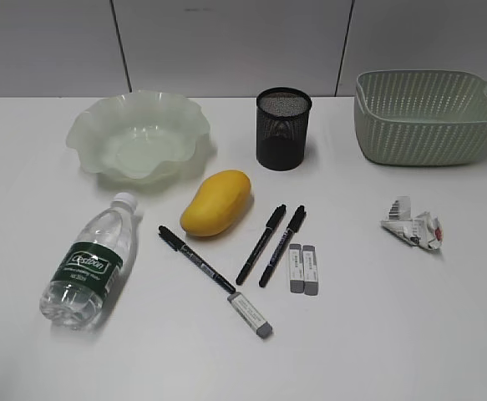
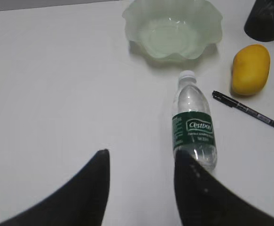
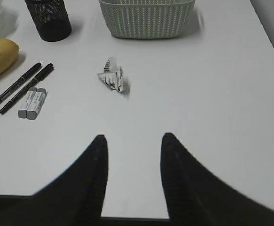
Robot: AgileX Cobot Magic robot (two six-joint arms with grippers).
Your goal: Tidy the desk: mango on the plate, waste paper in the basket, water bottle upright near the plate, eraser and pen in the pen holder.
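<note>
The mango (image 1: 216, 202) lies on the desk (image 1: 410, 334) in front of the wavy-rimmed plate (image 1: 139, 134). On its side at the left rests the water bottle (image 1: 88, 261), cap toward the plate. Three black pens (image 1: 261, 244) and three grey erasers (image 1: 303, 269) lie mid-desk, below the black mesh pen holder (image 1: 283, 128). The waste paper (image 1: 413, 224) sits in front of the basket (image 1: 427, 117). My left gripper (image 2: 143, 155) is open and empty, just left of the bottle (image 2: 193, 125). My right gripper (image 3: 134, 137) hangs open over the desk's near edge, well short of the waste paper (image 3: 112, 77).
The basket stands at the back right corner, near the desk's right edge. The pens and erasers lie close together between the mango and the waste paper. Bare desk lies to the left of the bottle in the left wrist view.
</note>
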